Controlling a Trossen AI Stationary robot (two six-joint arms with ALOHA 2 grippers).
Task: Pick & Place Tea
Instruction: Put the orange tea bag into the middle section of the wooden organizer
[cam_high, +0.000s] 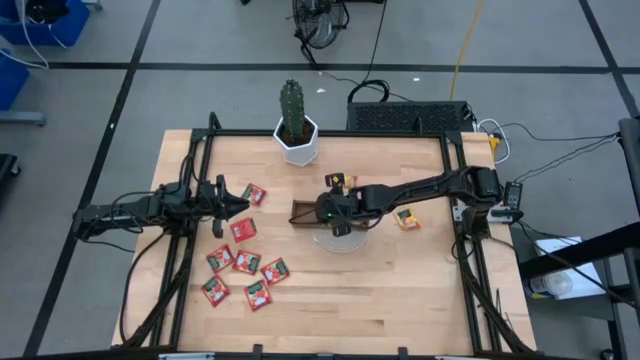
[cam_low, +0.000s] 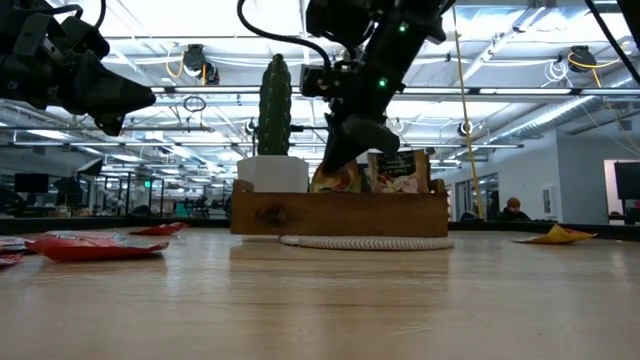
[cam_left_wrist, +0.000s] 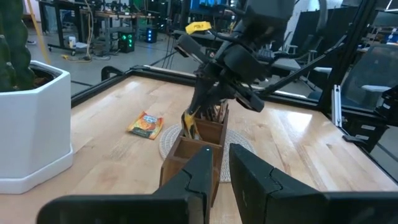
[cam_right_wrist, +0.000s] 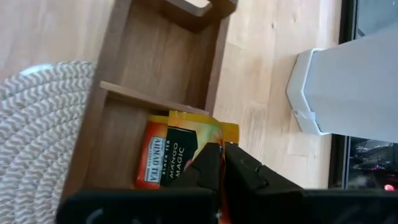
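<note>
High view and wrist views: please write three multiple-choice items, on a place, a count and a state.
1. Where is the right gripper? A. parked at its base B. in the wooden tray C. on the floor
2. How many orange sachets lie on the table beside the tray? A. one B. three C. five
3. What state is the right gripper in? A. wide open B. shut on an orange-yellow sachet C. shut on a red sachet
Answers: B, it reaches into a compartment; A, a single loose orange sachet lies there; B, it pinches another sachet's edge.
</note>
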